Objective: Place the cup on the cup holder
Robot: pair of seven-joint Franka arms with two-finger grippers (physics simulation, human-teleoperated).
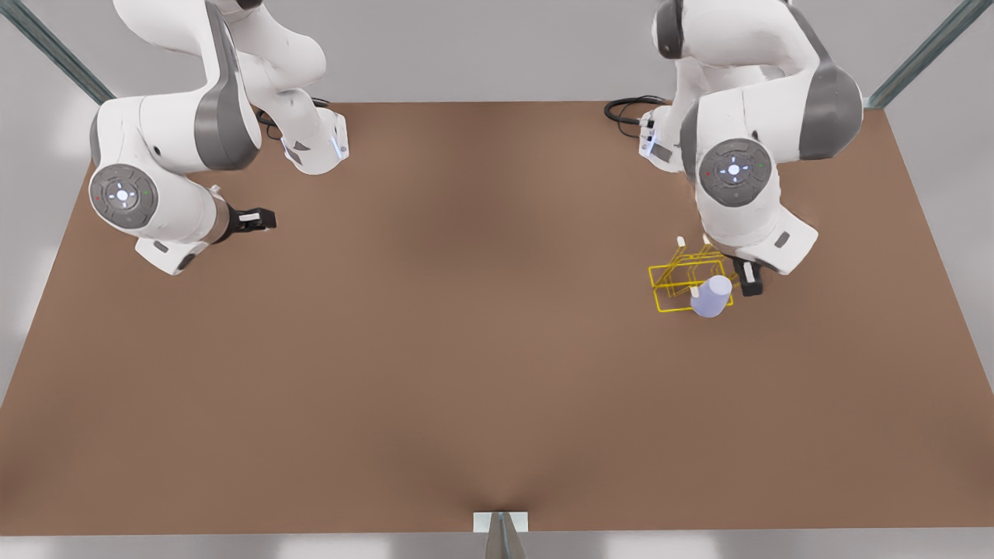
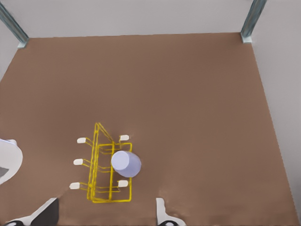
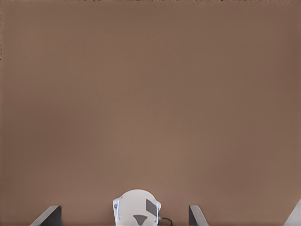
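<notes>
Cup sitting upturned on cup holder prong, at 4 o'clock of table. Left gripper hovering just beside cup at its 2 o'clock, fingers spread wide, empty. Right gripper waiting at table's 10 o'clock, fingers apart, gripping nothing.

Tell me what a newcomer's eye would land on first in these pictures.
First the bright yellow cup holder with white-tipped prongs, at the front view's right on the brown table, with the lavender cup sitting upturned on one prong. Next, the left gripper, open and empty, just beside the cup. The right gripper waits open above bare table at the front view's left.
</notes>
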